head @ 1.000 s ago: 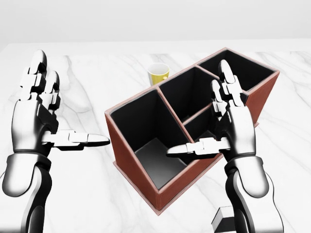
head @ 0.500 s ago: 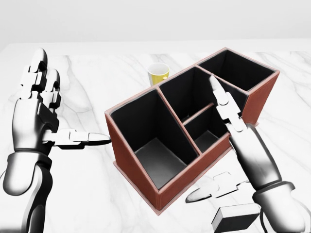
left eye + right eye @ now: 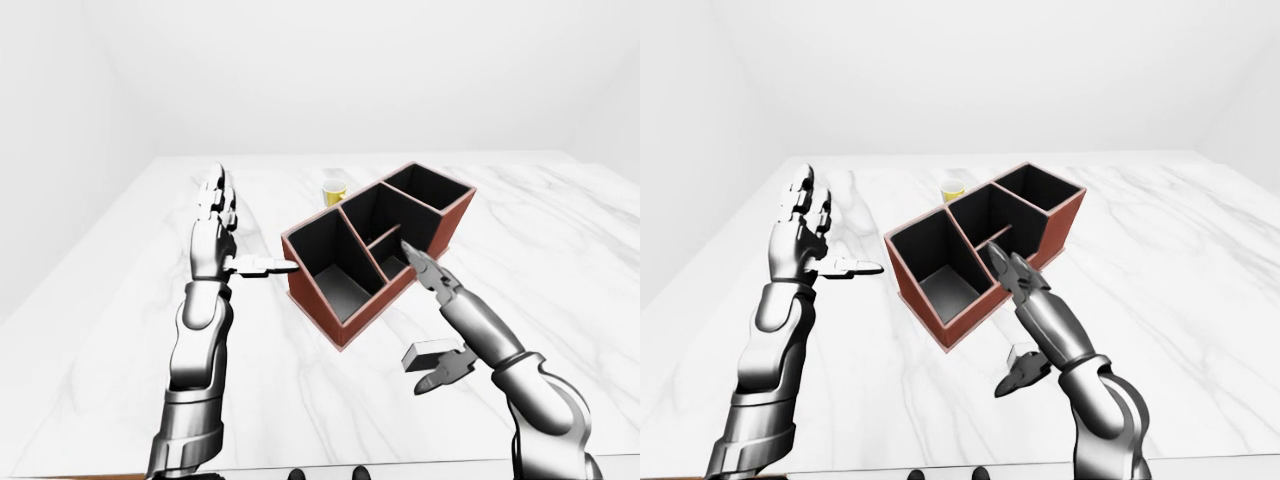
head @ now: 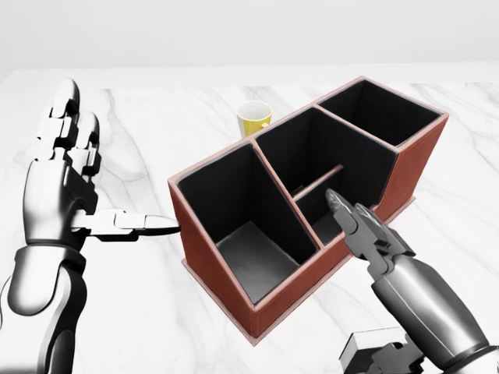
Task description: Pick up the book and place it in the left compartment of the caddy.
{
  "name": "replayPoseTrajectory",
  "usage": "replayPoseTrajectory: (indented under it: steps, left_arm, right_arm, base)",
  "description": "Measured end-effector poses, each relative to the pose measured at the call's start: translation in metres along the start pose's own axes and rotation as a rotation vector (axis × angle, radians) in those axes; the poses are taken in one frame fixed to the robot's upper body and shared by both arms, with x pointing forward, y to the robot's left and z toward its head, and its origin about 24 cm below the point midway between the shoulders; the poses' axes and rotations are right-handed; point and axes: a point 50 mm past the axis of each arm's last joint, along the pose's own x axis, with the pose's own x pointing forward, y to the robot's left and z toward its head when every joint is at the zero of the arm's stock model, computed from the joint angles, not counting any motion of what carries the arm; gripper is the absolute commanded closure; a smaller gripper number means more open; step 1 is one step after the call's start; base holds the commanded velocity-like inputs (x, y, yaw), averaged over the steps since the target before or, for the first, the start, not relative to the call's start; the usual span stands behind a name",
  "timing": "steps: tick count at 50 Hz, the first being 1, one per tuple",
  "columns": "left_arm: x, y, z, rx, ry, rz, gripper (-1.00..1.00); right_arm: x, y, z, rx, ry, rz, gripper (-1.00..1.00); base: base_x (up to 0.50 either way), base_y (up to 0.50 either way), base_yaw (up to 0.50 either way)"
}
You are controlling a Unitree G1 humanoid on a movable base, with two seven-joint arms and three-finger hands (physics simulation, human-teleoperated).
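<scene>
The red-brown caddy (image 4: 204, 248) with black insides stands slantwise mid-table in the head view. Its large left compartment (image 4: 253, 249) holds nothing. The book (image 3: 424, 353), a small block with a white top and black sides, lies flat on the marble below the caddy's right end. My right hand (image 3: 438, 325) reaches low over it, open, with the long fingers (image 4: 355, 222) pointing at the caddy wall and the thumb beside the book. I cannot tell whether the thumb touches it. My left hand (image 4: 93, 179) is raised and open to the left of the caddy, its thumb tip near the caddy's left wall.
A yellow cup (image 4: 255, 118) stands just above the caddy's top edge in the head view. White marble table (image 3: 120, 300) runs wide on both sides, its near edge at the bottom of the eye views. Plain white walls stand beyond it.
My right hand has swung down from upright over the caddy's right end to lie low over the book at the lower right. The left hand has barely moved.
</scene>
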Motion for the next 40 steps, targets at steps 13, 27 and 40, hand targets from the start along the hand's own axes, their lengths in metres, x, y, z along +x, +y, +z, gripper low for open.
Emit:
replayPoseTrajectory:
  steps: [13,27,40]
  left_arm:
    - [-0.001,-0.001,-0.003,-0.001,0.012,-0.005,-1.00]
    - [-0.001,-0.002,-0.007,-0.001,0.029,-0.009,-1.00]
    - [0.000,-0.002,-0.008,0.000,0.032,-0.010,-1.00]
  right_arm:
    - [-0.011,0.007,-0.021,-0.092,0.141,0.025,-1.00]
    - [0.005,0.033,-0.042,-0.211,0.200,0.173,-1.00]
    - [0.011,0.054,-0.074,-0.244,0.319,0.276,-1.00]
  base:
    - [0.00,0.00,0.00]
    - [0.00,0.00,0.00]
    - [0.00,0.00,0.00]
